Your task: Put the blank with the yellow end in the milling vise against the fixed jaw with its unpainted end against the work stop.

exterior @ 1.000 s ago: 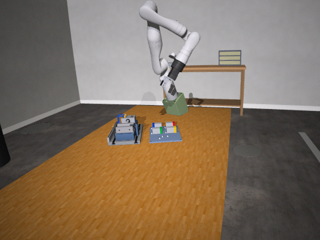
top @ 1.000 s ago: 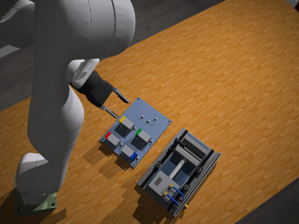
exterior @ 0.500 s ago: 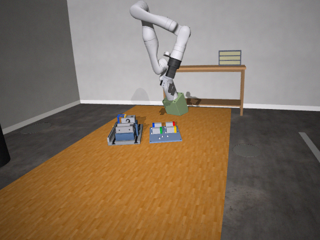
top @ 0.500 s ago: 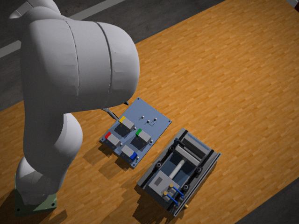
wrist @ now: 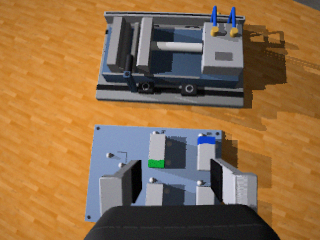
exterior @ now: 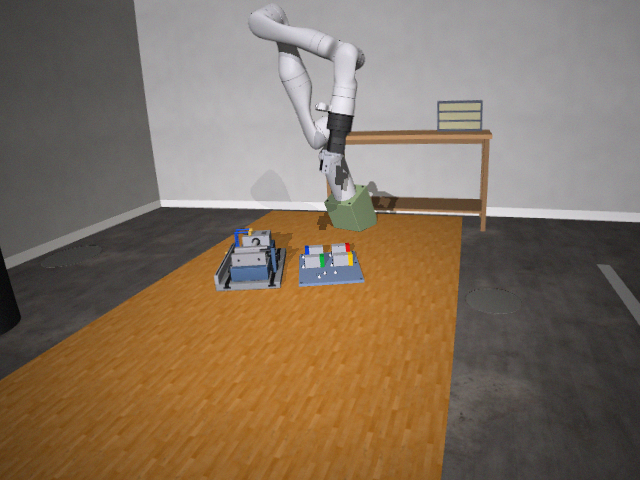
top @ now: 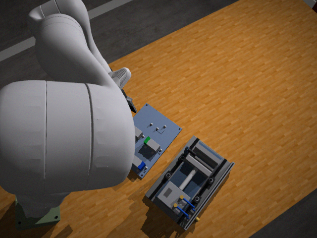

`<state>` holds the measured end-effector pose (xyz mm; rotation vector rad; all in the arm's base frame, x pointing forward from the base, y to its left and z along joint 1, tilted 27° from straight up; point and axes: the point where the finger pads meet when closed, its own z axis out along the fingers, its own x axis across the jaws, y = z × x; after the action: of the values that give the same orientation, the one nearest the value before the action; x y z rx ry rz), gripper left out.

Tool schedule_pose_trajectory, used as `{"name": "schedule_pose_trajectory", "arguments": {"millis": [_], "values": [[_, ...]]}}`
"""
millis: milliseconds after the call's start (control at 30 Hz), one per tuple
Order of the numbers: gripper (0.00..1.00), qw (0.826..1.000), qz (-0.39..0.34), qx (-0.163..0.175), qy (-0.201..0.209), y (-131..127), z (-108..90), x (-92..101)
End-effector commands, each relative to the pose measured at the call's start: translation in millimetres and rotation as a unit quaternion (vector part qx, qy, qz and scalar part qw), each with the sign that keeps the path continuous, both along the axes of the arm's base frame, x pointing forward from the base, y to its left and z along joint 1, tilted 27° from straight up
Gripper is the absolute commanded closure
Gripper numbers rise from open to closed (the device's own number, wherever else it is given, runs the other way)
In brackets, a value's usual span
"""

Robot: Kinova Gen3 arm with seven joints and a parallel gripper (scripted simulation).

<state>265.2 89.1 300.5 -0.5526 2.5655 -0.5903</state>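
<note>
We see a grey-walled room with a dark floor, and on it a long strip of orange wood flooring (exterior: pixel 289 361) that carries everything. The blank with the yellow end (exterior: pixel 344 258) lies on the blue plate (exterior: pixel 330 279), in the front row at the right as the exterior camera looks, just ahead of the red-ended blank (exterior: pixel 340 248). To its left lie the green-ended blank (exterior: pixel 314 261) and, behind that, the blue-ended blank (exterior: pixel 311 250); each sits apart from the others. A few small pins (top: pixel 157 128) stand on the bare part of the plate. Just beside the plate stands the milling vise (exterior: pixel 249 264), its jaws apart, with blue hoses (top: pixel 187 206) at one end block. The pincer (wrist: pixel 175 180) hangs high above the plate, spread wide and pinching nothing; through the wrist camera its two fingers frame the nearer blanks. The arm folds back to a green pedestal (exterior: pixel 361 214) at the strip's far end. Against the back wall stands a wooden desk (exterior: pixel 418 136) bearing a small framed rack (exterior: pixel 459 102).
</note>
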Motion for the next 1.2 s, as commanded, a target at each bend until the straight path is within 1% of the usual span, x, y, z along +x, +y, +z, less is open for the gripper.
{"name": "schedule_pose_trajectory", "arguments": {"millis": [0, 300, 367, 400, 867, 1167], "values": [[0.00, 1.000, -0.004, 0.023, 0.002, -3.0, 5.7, 1.3], [0.00, 0.996, 0.001, 0.083, 0.035, -5.2, 9.3, 1.3], [0.00, 0.996, 0.001, 0.083, 0.035, -5.2, 9.3, 1.3], [0.00, 0.996, 0.003, 0.076, 0.040, -3.9, 5.1, 0.7], [0.00, 0.994, 0.002, 0.100, 0.045, -5.1, 8.6, 0.8], [0.00, 0.994, 0.003, 0.099, 0.045, -4.7, 7.0, 0.6]]}}
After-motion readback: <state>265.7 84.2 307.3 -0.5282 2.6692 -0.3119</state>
